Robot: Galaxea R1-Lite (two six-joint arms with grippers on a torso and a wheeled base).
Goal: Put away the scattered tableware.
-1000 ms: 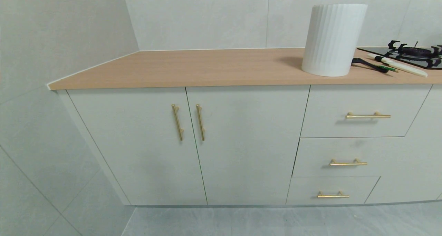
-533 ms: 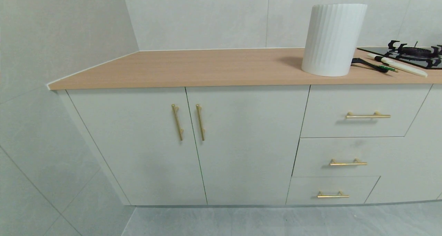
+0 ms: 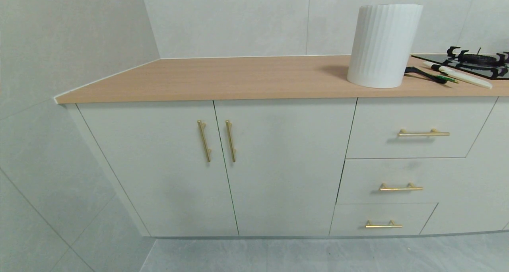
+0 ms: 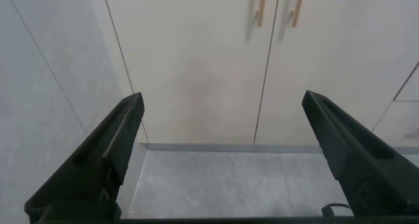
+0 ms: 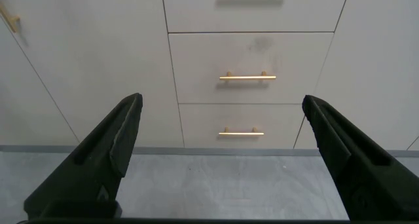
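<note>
Scattered utensils lie on the wooden countertop [image 3: 222, 79] at the far right: a black-handled utensil [image 3: 423, 73], a thin green one [image 3: 446, 78] and a cream-coloured one [image 3: 463, 76]. A tall white ribbed container [image 3: 383, 45] stands just left of them. My left gripper [image 4: 222, 106] hangs low and open before the cabinet doors [image 4: 196, 60], with nothing between its fingers. My right gripper [image 5: 222, 106] is also open and empty, facing the lower drawers [image 5: 252, 67].
A black gas hob [image 3: 475, 61] sits at the countertop's right end. Below are two cabinet doors with gold handles [image 3: 216, 140] and three drawers with gold handles [image 3: 423, 133]. A tiled wall [image 3: 59, 37] closes off the left side. Grey floor [image 3: 318, 256] lies in front.
</note>
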